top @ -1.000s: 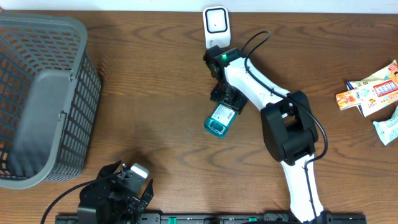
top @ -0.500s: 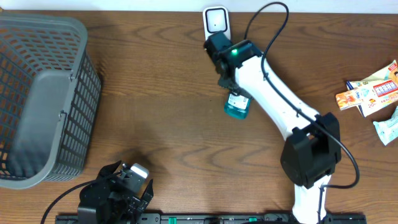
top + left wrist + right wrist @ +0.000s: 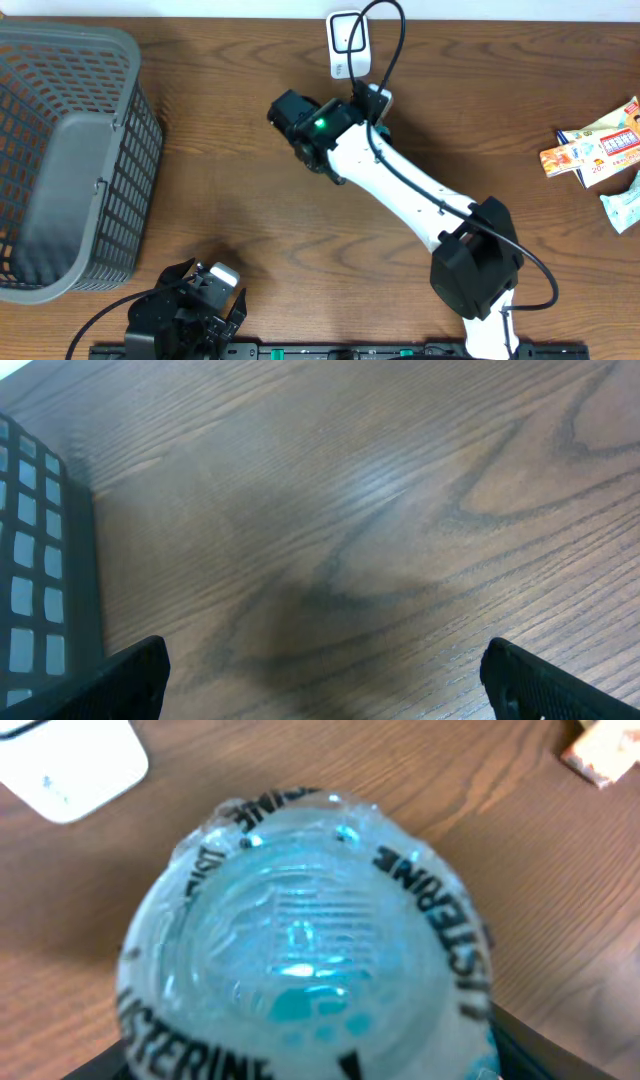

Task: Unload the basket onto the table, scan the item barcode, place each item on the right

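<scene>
Near the far edge of the tabletop (image 3: 230, 210), at its middle, the right tool (image 3: 372, 100) is holding the bottle (image 3: 310, 940) just beside the white scanner (image 3: 347, 38). Its jaws are standing partly apart and are pressing on the bottle, so the bottle is hanging above the wood. From above, the arm is covering almost all of the bottle; only a small pale part is showing by the tool. In the right wrist view the clear round cap of the bottle is filling nearly the whole picture, with blue liquid shining through it and black letters running around its rim. Behind the cap, in the upper left corner, a part of the scanner is showing; I cannot tell whether the bottle is touching it. The left tool (image 3: 210, 295) is resting at the near edge, well apart from the bottle. Its jaws are standing wide apart and are holding nothing, and its dark fingertips (image 3: 140, 670) are pointing over bare wood. A grey basket (image 3: 70, 150) is sitting at the left side, and some snack packets (image 3: 600, 150) are lying at the right edge.
</scene>
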Tool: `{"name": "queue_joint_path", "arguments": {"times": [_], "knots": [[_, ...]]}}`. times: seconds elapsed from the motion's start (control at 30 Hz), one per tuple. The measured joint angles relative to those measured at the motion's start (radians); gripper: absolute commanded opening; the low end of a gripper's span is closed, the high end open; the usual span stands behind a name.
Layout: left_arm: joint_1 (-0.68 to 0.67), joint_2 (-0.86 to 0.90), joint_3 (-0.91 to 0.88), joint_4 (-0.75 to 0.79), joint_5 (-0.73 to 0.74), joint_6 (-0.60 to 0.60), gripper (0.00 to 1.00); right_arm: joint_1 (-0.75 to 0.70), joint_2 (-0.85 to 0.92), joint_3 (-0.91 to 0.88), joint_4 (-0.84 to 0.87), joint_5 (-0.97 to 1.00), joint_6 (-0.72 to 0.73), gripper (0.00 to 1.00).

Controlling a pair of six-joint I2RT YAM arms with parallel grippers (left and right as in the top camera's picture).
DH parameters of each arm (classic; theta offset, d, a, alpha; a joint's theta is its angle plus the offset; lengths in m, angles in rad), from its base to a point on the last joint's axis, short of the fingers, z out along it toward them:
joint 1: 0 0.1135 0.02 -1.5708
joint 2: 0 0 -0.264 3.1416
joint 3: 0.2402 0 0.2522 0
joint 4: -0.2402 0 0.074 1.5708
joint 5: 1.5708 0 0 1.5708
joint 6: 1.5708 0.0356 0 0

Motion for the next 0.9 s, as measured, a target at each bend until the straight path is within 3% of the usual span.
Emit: {"name": "queue_joint_path", "arguments": {"times": [0.27,0.6,0.77,0.9], "knots": [[0.0,0.0,0.0,0.0,0.0,0.0,0.99,0.013,0.052,-0.005,0.036,0.044,0.197,0.41],[0.0,0.0,0.0,0.0,0.0,0.0,0.99,0.013,0.127,-0.008,0.119,0.089,0.237,0.43],[0.0,0.0,0.0,0.0,0.0,0.0,0.99,0.013,0.138,-0.008,0.125,0.087,0.241,0.53],[0.0,0.0,0.0,0.0,0.0,0.0,0.99,0.013,0.138,-0.008,0.124,0.072,0.241,0.53]]}}
